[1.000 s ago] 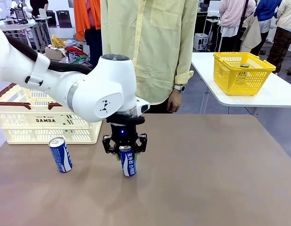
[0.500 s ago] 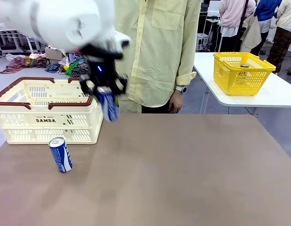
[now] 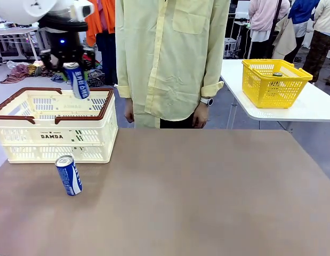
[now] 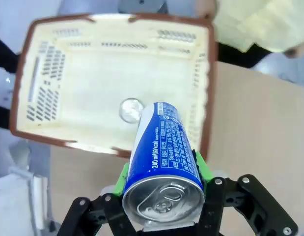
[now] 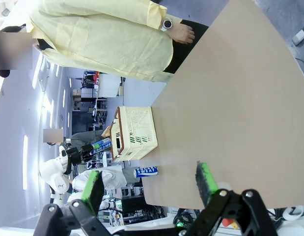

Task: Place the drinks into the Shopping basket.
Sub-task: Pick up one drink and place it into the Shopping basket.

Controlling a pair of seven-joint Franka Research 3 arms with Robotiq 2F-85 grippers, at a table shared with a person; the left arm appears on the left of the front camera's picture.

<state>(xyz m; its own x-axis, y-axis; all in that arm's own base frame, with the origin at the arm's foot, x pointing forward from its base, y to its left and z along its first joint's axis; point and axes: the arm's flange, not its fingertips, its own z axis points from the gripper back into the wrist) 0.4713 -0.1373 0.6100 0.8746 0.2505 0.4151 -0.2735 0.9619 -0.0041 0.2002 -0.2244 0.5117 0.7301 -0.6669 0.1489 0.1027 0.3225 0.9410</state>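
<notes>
a slim blue-and-white metal drink can [image 3: 79, 84] with korean lettering hangs tilted above the cream slatted plastic basket [image 3: 53, 137], clamped in the left gripper [image 3: 70, 65]. a matching can [image 3: 69, 175] stands near the brown tabletop [image 3: 207, 186] left edge. inside the basket a silver can top [image 4: 131, 109] shows, its colour unclear. the right gripper [image 5: 149, 186] gapes empty.

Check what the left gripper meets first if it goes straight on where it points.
Likely the floor of the Shopping basket: the left gripper, shut on a blue-and-white can, points into it, close beside a can top already inside. Depth unclear.
</notes>
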